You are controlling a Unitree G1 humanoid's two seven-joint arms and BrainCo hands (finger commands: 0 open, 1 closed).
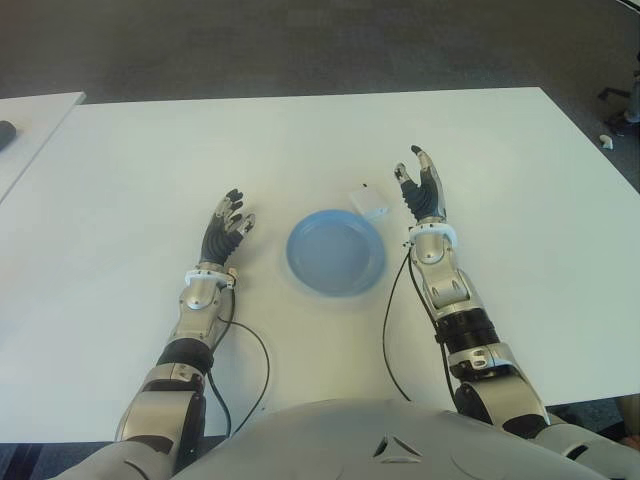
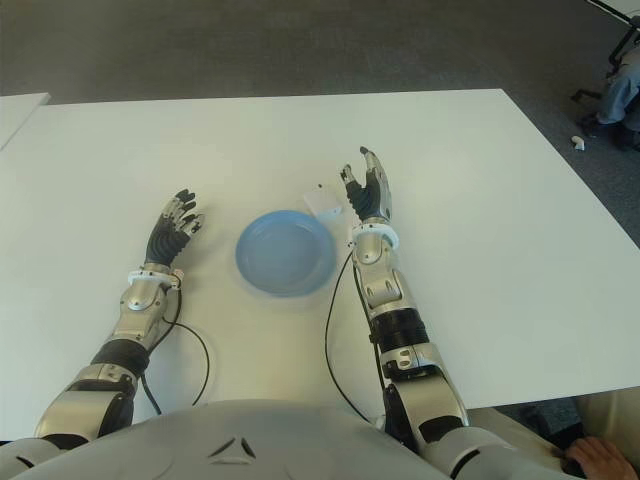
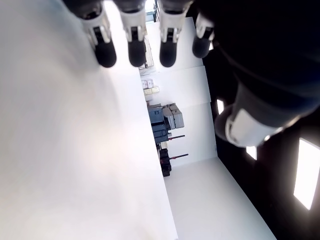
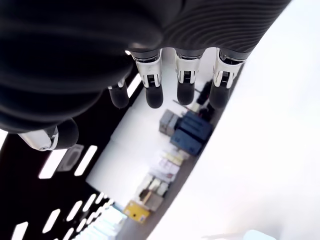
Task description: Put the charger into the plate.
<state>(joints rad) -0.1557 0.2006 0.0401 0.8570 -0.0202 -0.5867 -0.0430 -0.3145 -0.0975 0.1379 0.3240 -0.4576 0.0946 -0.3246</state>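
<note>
Robot torso at the bottom edge; left hand [image 1: 226, 228] and right hand [image 1: 424, 190] both spread wide, empty, flanking a blue plate [image 1: 335, 252] mid-frame on the white counter [image 1: 150, 160]; charger [image 1: 369, 203] just above-right of plate; dark floor [image 1: 300, 40] across top

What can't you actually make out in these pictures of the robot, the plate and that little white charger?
- Charger: too small in the eye views to show its prongs or cable.
- Plate and charger: outside the left wrist view.
- Dark object: cut off by the left eye view's edge.
</note>
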